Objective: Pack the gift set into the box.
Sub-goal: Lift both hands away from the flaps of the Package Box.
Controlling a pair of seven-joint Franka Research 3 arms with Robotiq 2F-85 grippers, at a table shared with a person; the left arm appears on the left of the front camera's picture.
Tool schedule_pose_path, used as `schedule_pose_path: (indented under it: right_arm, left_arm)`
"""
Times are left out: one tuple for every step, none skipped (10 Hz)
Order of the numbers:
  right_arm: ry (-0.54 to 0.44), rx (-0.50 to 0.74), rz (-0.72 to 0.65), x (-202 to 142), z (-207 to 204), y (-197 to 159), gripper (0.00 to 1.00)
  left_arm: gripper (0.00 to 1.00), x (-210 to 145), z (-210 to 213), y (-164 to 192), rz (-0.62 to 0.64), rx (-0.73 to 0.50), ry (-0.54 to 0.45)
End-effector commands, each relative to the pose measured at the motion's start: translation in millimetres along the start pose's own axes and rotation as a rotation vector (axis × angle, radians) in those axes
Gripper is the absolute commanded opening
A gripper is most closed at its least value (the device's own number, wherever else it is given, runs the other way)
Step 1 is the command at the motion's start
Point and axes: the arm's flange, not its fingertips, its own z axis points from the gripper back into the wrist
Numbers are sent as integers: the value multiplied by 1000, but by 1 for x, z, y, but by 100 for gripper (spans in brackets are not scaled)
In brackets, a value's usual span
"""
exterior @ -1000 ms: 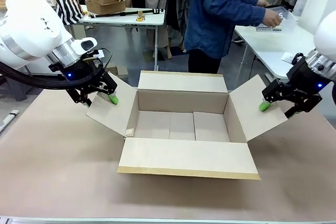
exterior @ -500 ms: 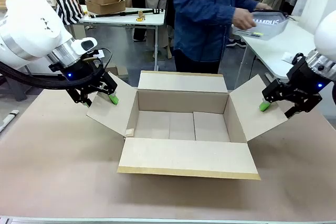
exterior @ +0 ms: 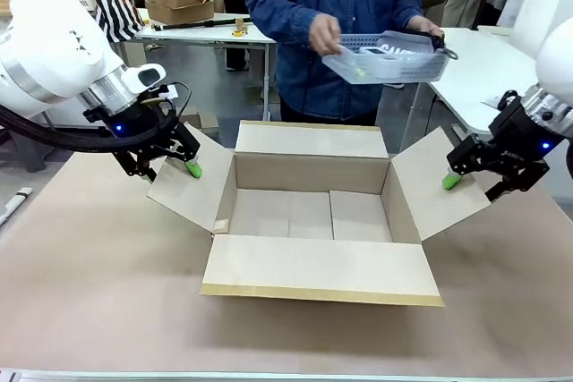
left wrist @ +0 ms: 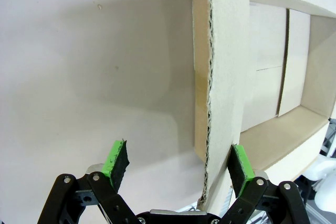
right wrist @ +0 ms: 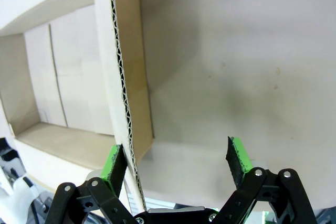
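The box [exterior: 313, 212] stands open in the middle of the table, all four flaps spread and its floor bare. A person behind it holds the gift set [exterior: 387, 55], a white lattice basket, in both hands above the far flap. My left gripper [exterior: 170, 170] is open and straddles the outer edge of the left flap [left wrist: 212, 103], which runs close to one green pad; the gripper [left wrist: 178, 162] is not clamped on it. My right gripper [exterior: 473, 185] is open too, straddling the right flap [right wrist: 123, 103] in the same way, with its fingers [right wrist: 176, 160] spread wide.
The brown tabletop [exterior: 98, 284] lies bare around the box. A white side table [exterior: 483, 64] stands at the far right. Farther back left, another table [exterior: 201, 29] carries a smaller open carton.
The person has turned from the side table at the right and carried the basket over to above the box's far side. Neither arm has moved.
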Motion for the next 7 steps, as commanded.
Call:
schedule_pose_path:
  right_arm:
    - [1, 12, 5, 0, 1, -1, 100]
    - [1, 12, 5, 0, 1, -1, 100]
    - [1, 12, 5, 0, 1, -1, 100]
    - [1, 12, 5, 0, 1, -1, 100]
    - [1, 12, 5, 0, 1, -1, 100]
    - [1, 12, 5, 0, 1, -1, 100]
    - [1, 12, 5, 0, 1, -1, 100]
  left_arm:
    - [100, 0, 0, 0, -2, 2, -1]
    - [100, 0, 0, 0, -2, 2, -1]
    - [100, 0, 0, 0, -2, 2, -1]
    - [100, 0, 0, 0, -2, 2, -1]
    - [100, 0, 0, 0, -2, 2, -1]
    - [100, 0, 0, 0, -2, 2, -1]
    - [100, 0, 0, 0, -2, 2, -1]
